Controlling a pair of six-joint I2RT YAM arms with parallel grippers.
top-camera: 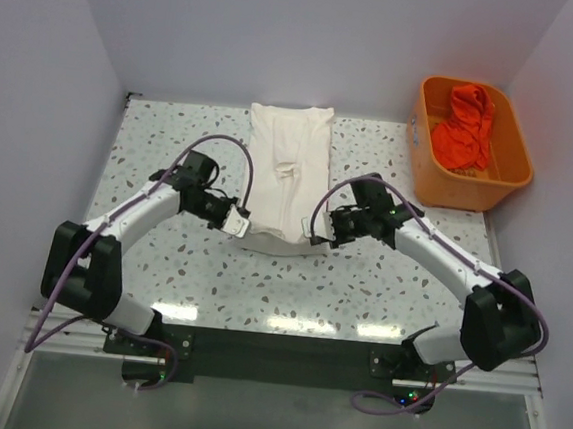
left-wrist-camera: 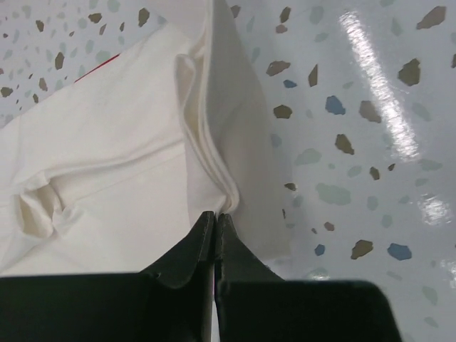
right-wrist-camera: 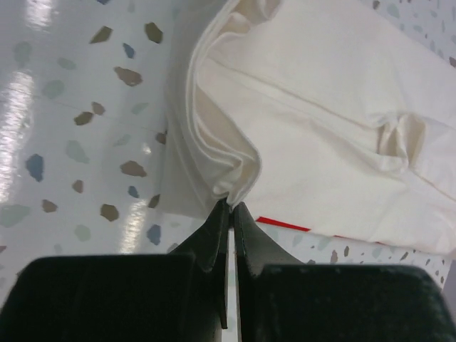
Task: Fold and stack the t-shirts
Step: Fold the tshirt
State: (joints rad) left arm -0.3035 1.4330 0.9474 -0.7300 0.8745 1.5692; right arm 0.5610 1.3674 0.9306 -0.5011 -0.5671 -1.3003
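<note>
Folding is partway through. The white t-shirt (top-camera: pixel 288 170) lies mid-desk as a long narrow strip with its sides turned in, running from the far wall toward the arms. A sliver of red print peeks from beneath it in the wrist views. The left fingers (left-wrist-camera: pixel 194 251) are closed on its near left corner and the right fingers (right-wrist-camera: pixel 214 235) on its near right corner, with layers of cloth bunched at each pinch. What is left, I judge, is to carry the near end over toward the far end to make the small rectangle, then set it down as the start of a stack — no folded pile shows on the desk (top-camera: pixel 171 154). In the orange tub (top-camera: pixel 464 190) at the far right lies a crumpled red-orange cloth (top-camera: pixel 465 125) — perhaps another shirt, though I cannot tell.
</note>
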